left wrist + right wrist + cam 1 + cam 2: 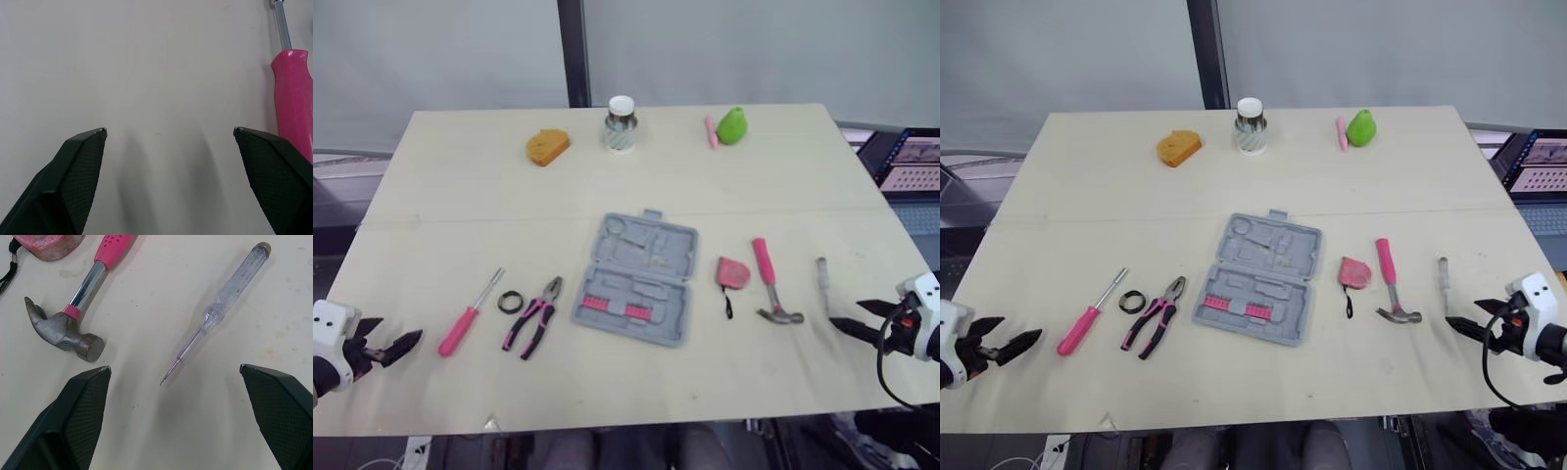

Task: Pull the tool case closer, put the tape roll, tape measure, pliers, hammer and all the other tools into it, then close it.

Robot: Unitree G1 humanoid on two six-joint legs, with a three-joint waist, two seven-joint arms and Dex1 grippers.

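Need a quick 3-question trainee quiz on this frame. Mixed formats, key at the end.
1. True or false: the hammer lies to the left of the tool case.
2. What lies between the pink screwdriver and the pliers? A) tape roll B) tape measure C) orange sponge
3. Short answer: the right tool faces the clear-handled tester. Is it open or shut?

Key: 1 false; 2 A; 3 open.
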